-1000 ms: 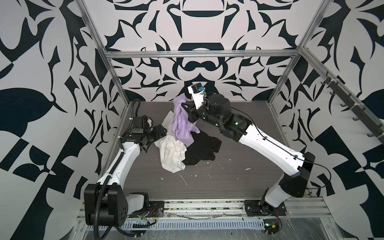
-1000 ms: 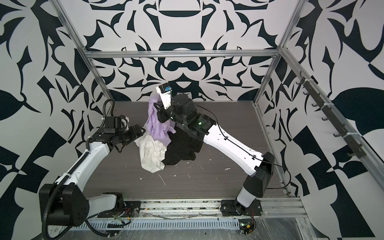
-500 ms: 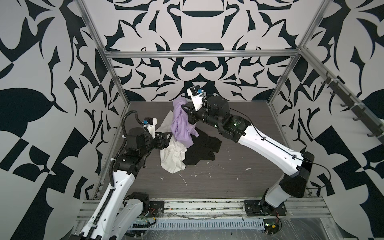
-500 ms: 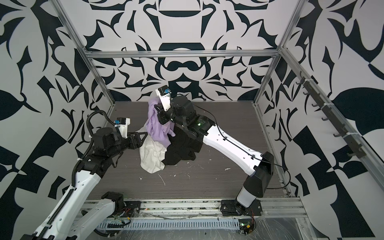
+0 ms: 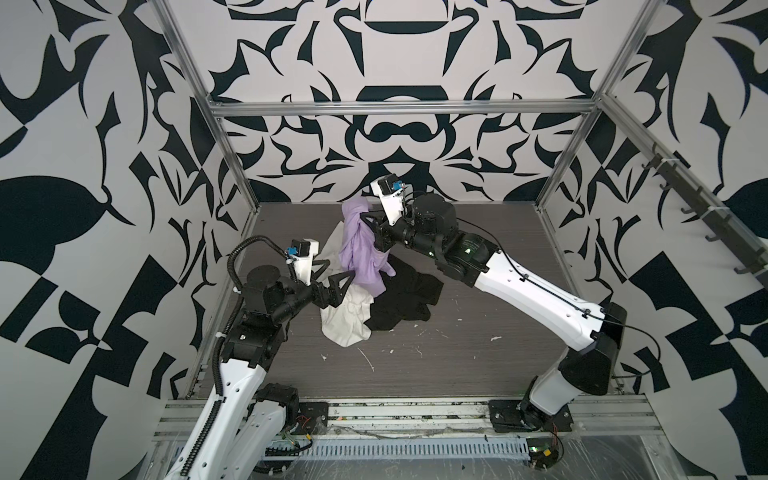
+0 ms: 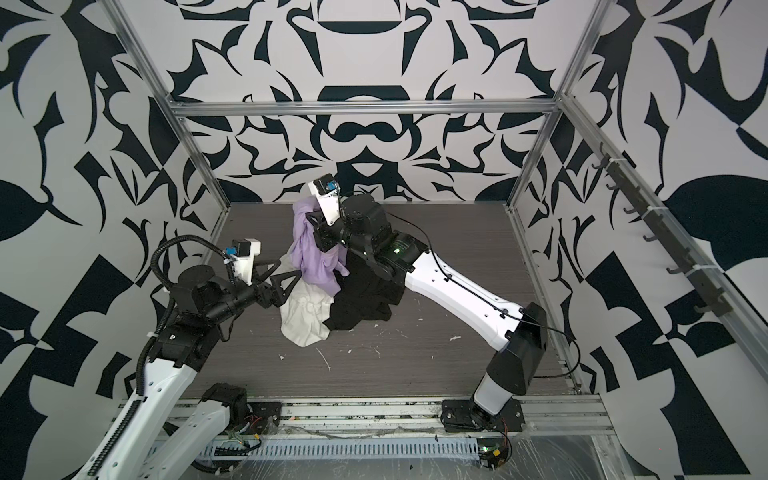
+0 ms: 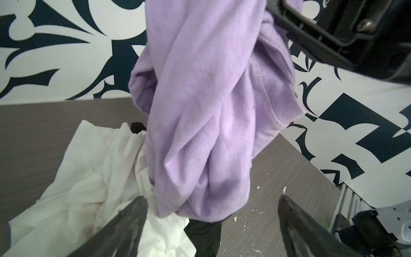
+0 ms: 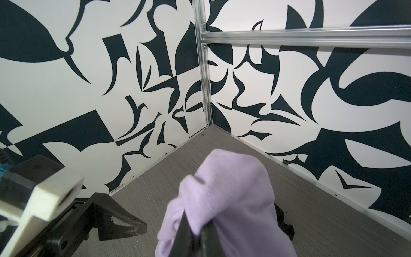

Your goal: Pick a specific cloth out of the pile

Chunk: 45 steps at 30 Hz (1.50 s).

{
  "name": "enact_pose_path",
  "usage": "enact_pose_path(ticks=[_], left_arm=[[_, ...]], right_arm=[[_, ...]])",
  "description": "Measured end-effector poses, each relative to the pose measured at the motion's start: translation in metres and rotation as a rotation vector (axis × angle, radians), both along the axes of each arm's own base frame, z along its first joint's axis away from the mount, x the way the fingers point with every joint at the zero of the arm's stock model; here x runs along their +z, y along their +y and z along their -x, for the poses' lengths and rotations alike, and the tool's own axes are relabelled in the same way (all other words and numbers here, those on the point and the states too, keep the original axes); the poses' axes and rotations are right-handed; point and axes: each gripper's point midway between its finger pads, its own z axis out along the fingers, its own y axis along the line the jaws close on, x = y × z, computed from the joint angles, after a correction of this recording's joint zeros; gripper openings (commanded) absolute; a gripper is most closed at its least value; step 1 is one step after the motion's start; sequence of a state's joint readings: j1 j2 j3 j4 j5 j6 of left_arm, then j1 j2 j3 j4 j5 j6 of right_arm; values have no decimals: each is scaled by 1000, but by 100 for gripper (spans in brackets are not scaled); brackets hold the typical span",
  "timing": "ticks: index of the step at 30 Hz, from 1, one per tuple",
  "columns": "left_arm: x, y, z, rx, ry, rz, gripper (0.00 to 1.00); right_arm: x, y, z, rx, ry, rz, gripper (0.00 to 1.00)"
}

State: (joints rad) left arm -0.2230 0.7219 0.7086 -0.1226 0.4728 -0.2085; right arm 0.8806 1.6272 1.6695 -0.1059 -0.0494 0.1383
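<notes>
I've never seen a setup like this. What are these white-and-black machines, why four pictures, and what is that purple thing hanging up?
These are two robot arms, fixed at the near edge of a grey table. Each ends in a two-fingered clamp called a gripper. Both top views come from one camera head looking down; the other two pictures come from a small camera on each arm's wrist. On the table lies a pile of garments, among them a crumpled white cloth and a black cloth. The right gripper is shut on a soft lavender cloth, holding it up so that it hangs down over the pile. The left gripper is open, its fingers spread beside the cloth's lower part, gripping nothing.
</notes>
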Motion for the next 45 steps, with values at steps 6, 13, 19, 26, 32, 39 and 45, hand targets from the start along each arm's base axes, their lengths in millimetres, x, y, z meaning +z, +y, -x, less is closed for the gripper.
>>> enact_pose_path(ticks=[6, 13, 19, 26, 32, 39, 45], left_arm=[[-6, -8, -15, -34, -9, -21, 96], [-10, -31, -22, -112, -13, -22, 95], [-15, -46, -28, -152, -16, -29, 92], [-15, -50, -40, -148, -13, -35, 71], [-18, -50, -44, -139, -11, -41, 48], [-13, -51, -45, -141, -21, -33, 26], [-2, -55, -42, -160, -40, -19, 12]], right_arm=[[-1, 1, 1, 10, 3, -1, 0], [0, 1, 2, 14, 5, -8, 0], [1, 1, 3, 16, 10, -12, 0], [1, 1, 3, 15, 14, -13, 0], [1, 0, 4, 15, 15, -11, 0], [10, -5, 9, 18, 7, -25, 0], [19, -9, 13, 20, 10, -49, 0]])
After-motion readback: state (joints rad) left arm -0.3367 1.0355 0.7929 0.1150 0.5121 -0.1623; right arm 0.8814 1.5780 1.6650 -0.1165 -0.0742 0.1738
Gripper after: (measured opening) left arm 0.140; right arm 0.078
